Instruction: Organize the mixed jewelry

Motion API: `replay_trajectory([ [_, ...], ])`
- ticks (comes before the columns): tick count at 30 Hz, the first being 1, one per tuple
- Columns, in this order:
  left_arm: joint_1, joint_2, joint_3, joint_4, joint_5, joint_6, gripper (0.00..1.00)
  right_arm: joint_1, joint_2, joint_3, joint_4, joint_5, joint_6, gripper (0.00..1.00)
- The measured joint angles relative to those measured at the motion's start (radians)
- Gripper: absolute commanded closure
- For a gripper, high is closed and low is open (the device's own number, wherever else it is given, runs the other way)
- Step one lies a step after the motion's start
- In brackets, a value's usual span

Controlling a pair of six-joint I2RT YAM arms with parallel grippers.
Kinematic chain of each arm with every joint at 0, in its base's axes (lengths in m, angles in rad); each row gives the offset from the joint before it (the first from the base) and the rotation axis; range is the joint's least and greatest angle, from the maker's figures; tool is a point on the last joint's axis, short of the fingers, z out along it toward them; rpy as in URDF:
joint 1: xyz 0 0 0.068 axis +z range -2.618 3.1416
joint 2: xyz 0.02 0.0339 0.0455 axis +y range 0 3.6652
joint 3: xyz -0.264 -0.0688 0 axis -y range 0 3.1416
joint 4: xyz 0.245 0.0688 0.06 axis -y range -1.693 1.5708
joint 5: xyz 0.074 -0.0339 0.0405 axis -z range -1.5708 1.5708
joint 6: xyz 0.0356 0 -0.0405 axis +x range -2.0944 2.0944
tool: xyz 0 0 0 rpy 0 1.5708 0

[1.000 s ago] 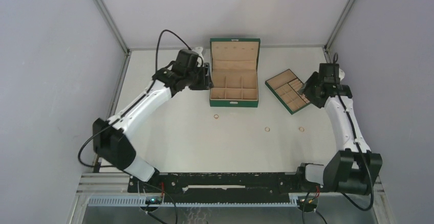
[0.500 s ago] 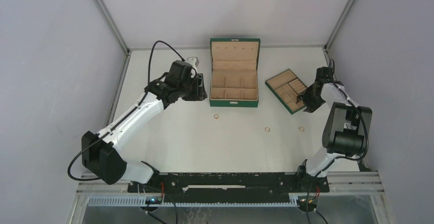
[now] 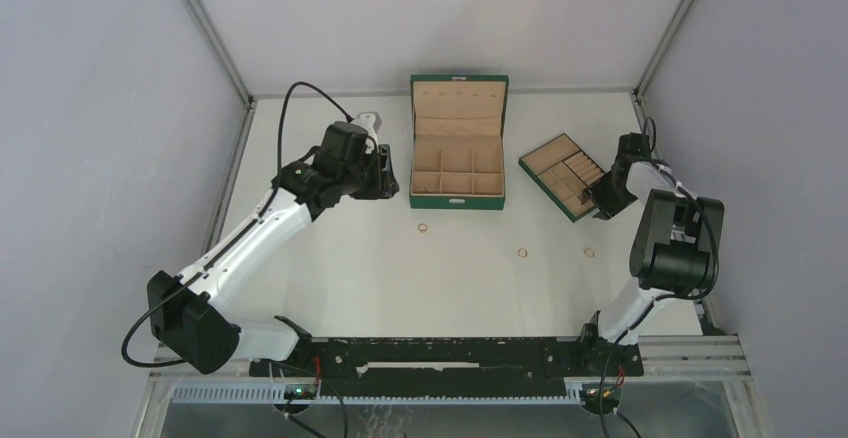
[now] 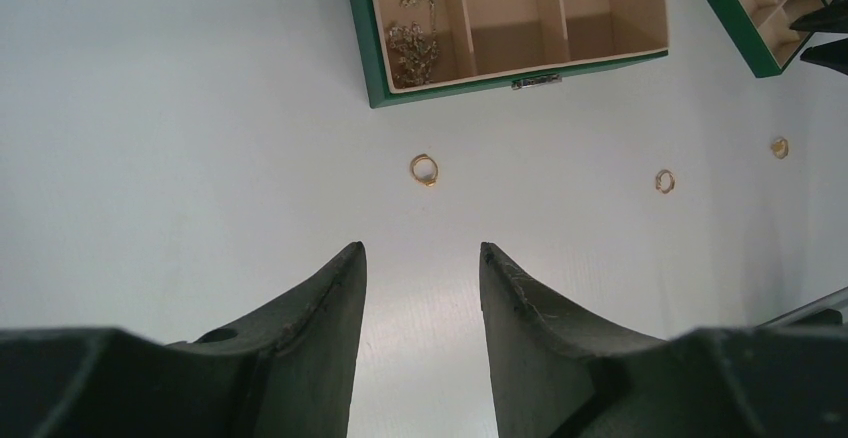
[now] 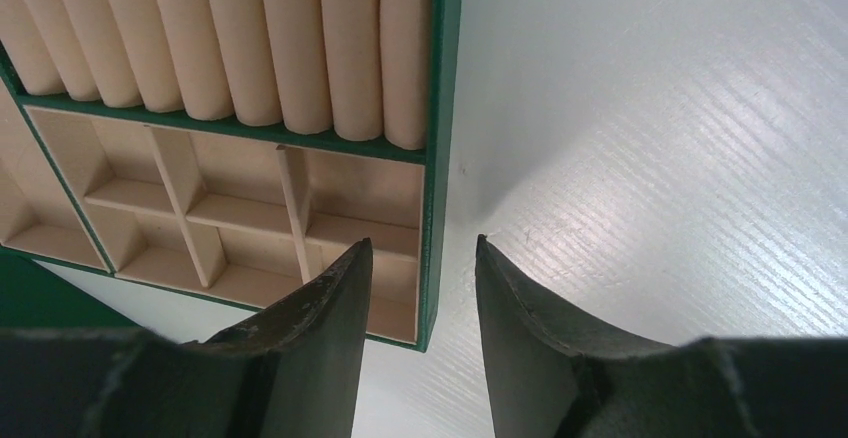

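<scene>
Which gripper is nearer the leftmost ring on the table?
Left. The left gripper is just back-left of the leftmost ring, beside the green box; the right gripper is far to its right, over the loose tray's edge.

The surface (image 5: pixel 650 108) is smooth white with faint grain and a soft sheen. The rings (image 4: pixel 424 169) are shiny gold metal, and the chain (image 4: pixel 412 38) is pale glinting metal. The tray (image 5: pixel 443 58) is lined in matt tan. The left pincer (image 4: pixel 420 250) is matt black plastic with rough edges.
</scene>
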State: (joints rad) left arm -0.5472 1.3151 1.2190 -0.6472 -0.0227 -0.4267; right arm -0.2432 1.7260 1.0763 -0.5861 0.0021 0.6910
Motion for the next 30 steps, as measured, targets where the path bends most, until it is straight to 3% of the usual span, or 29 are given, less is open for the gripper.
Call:
replay_trajectory([
  [11,0.0,0.0,0.0,0.0,0.0,0.0,0.49,-0.02,0.0,0.0,0.022,-0.003,-0.004,0.49],
  [18,0.0,0.002,0.0,0.0,0.001,0.0,0.49,-0.027,0.006,0.0,0.04,-0.002,-0.005,0.54],
  [22,0.0,0.006,0.0,0.0,0.001,0.0,0.5,-0.028,0.036,0.0,0.052,0.006,-0.01,0.64],
  [27,0.0,0.007,0.0,0.0,0.001,0.0,0.5,-0.03,0.05,0.006,0.058,0.018,-0.022,1.0],
  [30,0.0,0.007,0.0,0.0,0.001,0.0,0.5,-0.029,0.046,0.01,0.05,0.029,-0.032,1.0],
])
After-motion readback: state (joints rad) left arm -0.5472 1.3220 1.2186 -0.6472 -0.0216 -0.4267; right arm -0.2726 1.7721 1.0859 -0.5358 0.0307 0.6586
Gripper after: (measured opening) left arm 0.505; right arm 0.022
